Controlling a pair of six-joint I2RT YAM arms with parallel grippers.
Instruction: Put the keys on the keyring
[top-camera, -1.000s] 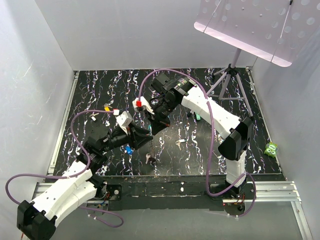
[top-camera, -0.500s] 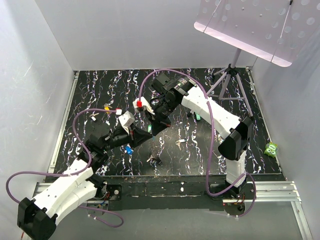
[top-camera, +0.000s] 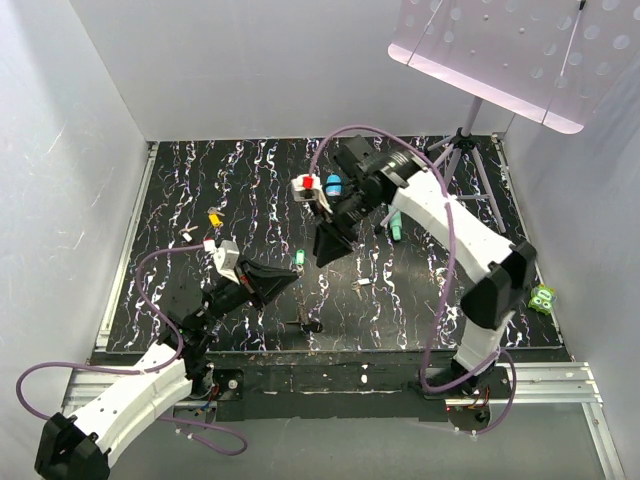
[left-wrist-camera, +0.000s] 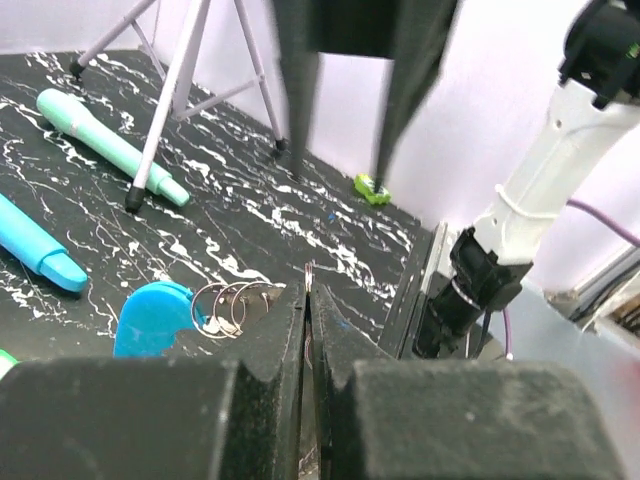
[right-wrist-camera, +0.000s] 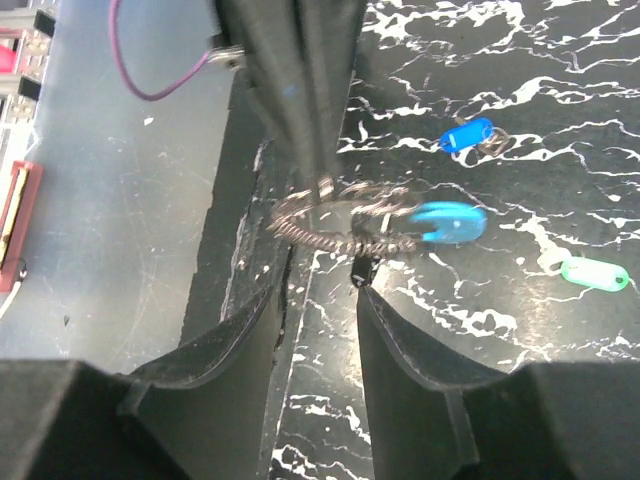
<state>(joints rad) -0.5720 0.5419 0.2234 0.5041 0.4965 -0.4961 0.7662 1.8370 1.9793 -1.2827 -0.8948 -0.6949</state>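
Keyring (right-wrist-camera: 350, 225) sits pinched by its thin wire edge between the closed left fingers (left-wrist-camera: 305, 315). Its bright blue band (right-wrist-camera: 445, 222) juts out to one side of them. The rest of the loop is smeared by blur in the right wrist view, so beads and wire cannot be told apart. It hangs free of the black marbled bench (top-camera: 200, 170). The right fingers (top-camera: 325, 250) stand parted and hold nothing, their tips aimed at the loop and just short of it. The frames do not settle whether they touch it. From the left wrist they show only as a dark blur above the left fingers, with their tips cut off by motion. A blue key (right-wrist-camera: 468, 135) and a green key (right-wrist-camera: 595, 272) lie on the bench beyond the loop, off to the side of the right fingers. In the overhead view the loop is too small to make out between the two sets of fingers.
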